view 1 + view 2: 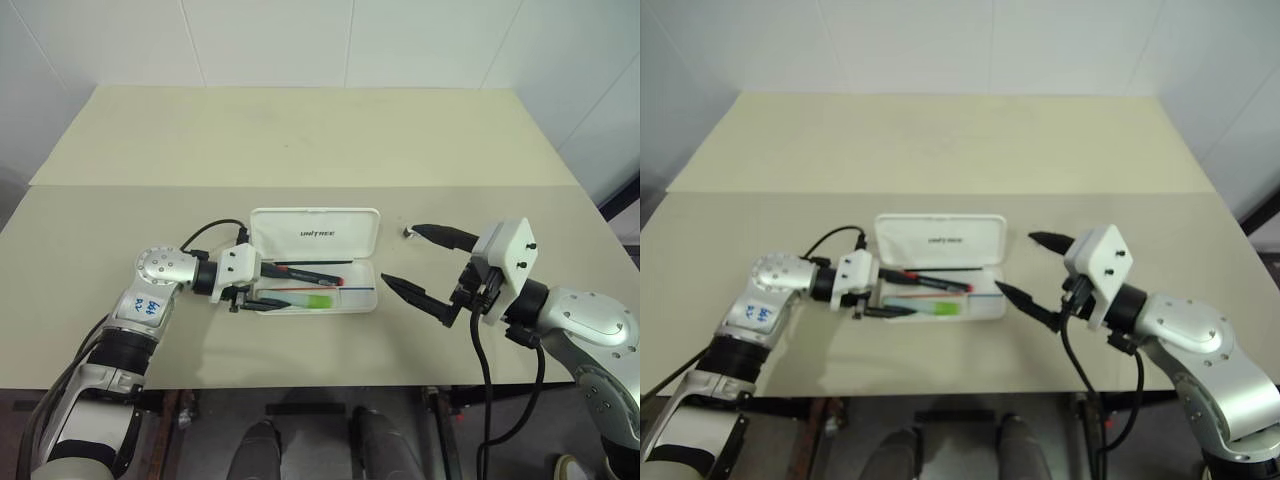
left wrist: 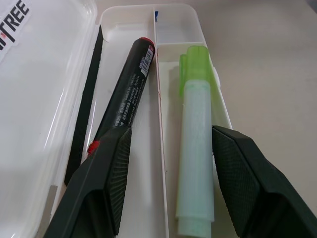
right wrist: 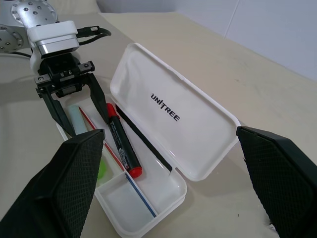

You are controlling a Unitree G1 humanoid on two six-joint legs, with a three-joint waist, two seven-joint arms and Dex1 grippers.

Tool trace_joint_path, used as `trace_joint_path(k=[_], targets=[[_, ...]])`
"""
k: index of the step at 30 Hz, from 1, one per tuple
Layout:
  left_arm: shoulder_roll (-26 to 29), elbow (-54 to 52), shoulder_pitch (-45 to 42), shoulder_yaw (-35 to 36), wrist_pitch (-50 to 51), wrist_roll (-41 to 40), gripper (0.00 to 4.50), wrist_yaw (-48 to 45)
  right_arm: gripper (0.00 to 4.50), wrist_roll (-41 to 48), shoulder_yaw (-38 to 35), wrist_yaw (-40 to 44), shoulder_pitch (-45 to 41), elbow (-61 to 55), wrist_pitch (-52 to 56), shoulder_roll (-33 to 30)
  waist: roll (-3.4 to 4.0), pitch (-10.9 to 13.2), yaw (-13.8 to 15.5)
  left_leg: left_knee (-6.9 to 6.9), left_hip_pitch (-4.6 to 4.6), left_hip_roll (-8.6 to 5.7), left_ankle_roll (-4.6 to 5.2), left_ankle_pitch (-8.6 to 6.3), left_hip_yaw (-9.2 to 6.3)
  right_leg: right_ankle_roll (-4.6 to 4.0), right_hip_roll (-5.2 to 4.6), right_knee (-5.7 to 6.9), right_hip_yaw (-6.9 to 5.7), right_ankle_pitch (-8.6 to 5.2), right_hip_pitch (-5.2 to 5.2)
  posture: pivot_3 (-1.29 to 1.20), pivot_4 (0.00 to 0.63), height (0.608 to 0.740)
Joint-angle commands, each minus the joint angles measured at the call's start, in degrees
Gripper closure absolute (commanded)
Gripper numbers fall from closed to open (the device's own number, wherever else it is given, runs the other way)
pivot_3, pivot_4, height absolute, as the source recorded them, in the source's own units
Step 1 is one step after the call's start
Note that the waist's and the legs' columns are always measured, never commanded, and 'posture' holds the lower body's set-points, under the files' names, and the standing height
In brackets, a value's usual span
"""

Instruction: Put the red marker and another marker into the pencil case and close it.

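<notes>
Already the red marker (image 2: 130,87) and green marker (image 2: 194,144) lie in the open pencil case (image 1: 372,301); left gripper (image 1: 272,287) parted astride them, right gripper (image 1: 428,263) apart; closing remains.

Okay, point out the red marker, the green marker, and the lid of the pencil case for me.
red marker (image 2: 130,89): left wrist view, middle of its black barrel.
green marker (image 2: 196,148): left wrist view, on its pale body, between the open fingers.
pencil case lid (image 3: 185,136): right wrist view, bare white inner face beside the lettering.
</notes>
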Motion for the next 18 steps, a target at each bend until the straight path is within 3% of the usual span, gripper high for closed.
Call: trace_joint_path(k=[1,18], targets=[[1.21,-3.58,1.49,1.33,0.11,-1.70,1.88,-0.87,0.00,-0.30,-0.13,1.08,-0.83,0.84,-1.66,0.11,0.00,0.00,-0.10,-0.01,0.00,0.00,0.00,0.00,0.00,0.00,0.00,0.00,0.00,0.00,0.00,0.00,0.150,0.740],[2.81,-15.40,4.03,7.41,10.82,-10.34,1.88,0.68,0.00,-1.82,1.86,3.20,-3.65,6.12,-4.04,1.49,0.00,0.00,-0.05,0.00,0.00,0.00,0.00,0.00,-0.01,0.00,0.00,0.02,0.00,0.00,0.00,0.00,0.150,0.740]])
